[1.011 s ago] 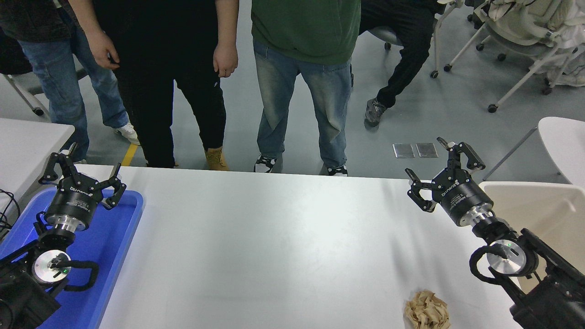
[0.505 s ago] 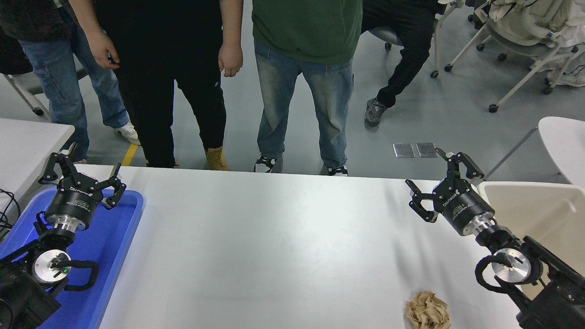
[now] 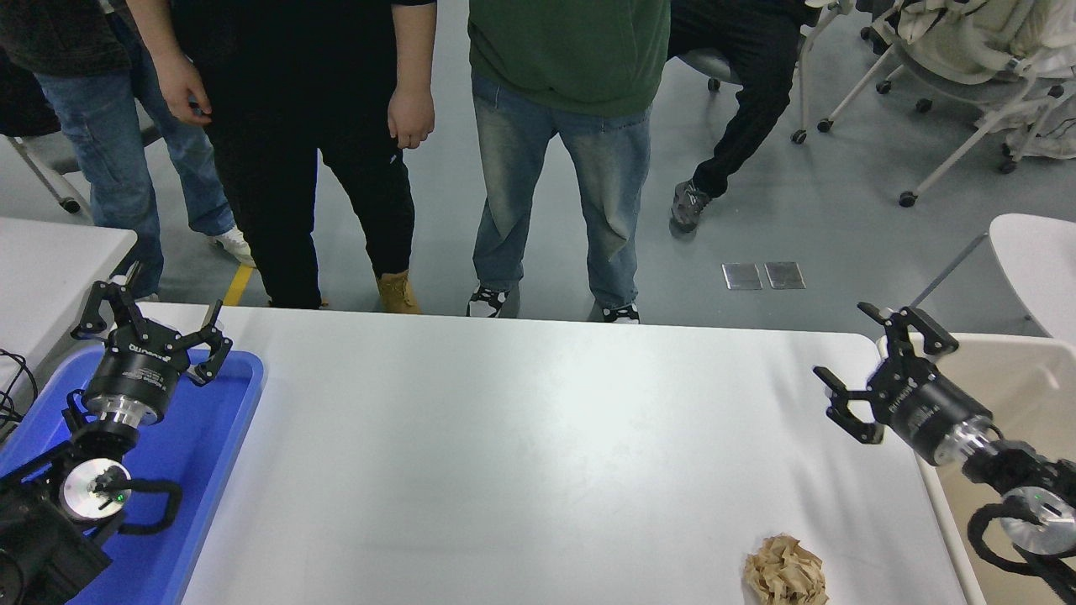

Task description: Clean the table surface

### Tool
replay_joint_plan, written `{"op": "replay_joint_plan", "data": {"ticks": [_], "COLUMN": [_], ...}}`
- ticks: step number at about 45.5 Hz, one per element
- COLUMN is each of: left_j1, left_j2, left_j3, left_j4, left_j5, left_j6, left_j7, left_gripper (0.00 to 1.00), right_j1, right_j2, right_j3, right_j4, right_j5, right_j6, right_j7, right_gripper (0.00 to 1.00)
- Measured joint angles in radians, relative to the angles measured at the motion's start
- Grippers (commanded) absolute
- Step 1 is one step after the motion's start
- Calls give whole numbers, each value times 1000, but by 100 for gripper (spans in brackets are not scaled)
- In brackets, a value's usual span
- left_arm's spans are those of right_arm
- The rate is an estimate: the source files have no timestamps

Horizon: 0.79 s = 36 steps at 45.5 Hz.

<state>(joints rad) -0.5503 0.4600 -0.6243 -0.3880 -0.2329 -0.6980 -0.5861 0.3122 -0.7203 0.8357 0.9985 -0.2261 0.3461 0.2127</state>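
Note:
The table surface (image 3: 521, 454) is a wide white top filling the lower half of the head view. A crumpled tan paper wad (image 3: 785, 571) lies on it near the front edge, right of centre. My right gripper (image 3: 874, 361) is open with nothing in it, hanging over the table's right edge, well behind and to the right of the wad. My left gripper (image 3: 147, 323) is parked open and empty over the blue tray (image 3: 210, 470) at the far left.
A cream bin (image 3: 1009, 395) stands just past the table's right edge, under my right arm. Several people stand along the far side. A smaller white tabletop (image 3: 50, 260) sits at the left, and chairs stand at the upper right.
My right arm has drawn back toward the right and down, carrying the open gripper from over the far right corner to the right edge. The left arm has not moved.

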Motion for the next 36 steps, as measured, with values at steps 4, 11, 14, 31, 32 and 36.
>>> {"op": "replay_joint_plan", "data": {"ticks": [4, 11, 14, 31, 32, 36], "left_j1": [0, 0, 0, 0, 0, 0], "left_j2": [0, 0, 0, 0, 0, 0], "left_j3": [0, 0, 0, 0, 0, 0], "left_j4": [0, 0, 0, 0, 0, 0], "left_j5": [0, 0, 0, 0, 0, 0], "left_j6": [-1, -1, -1, -1, -1, -1], "left_j7": [0, 0, 0, 0, 0, 0], "left_gripper": [100, 100, 100, 100, 100, 100], "right_j1": [-6, -14, -16, -14, -13, -10], "right_j2": [-75, -223, -269, -422, -424, -426], "right_j3": [-46, -144, -175, -357, -368, -398], "right_j4": [32, 130, 173, 425, 435, 461], "right_j5": [-2, -58, -106, -585, -615, -692], "right_j6": [0, 7, 7, -53, -57, -66], "right_j7": [1, 6, 7, -17, -27, -67], "right_gripper": [100, 100, 100, 100, 100, 100]}}
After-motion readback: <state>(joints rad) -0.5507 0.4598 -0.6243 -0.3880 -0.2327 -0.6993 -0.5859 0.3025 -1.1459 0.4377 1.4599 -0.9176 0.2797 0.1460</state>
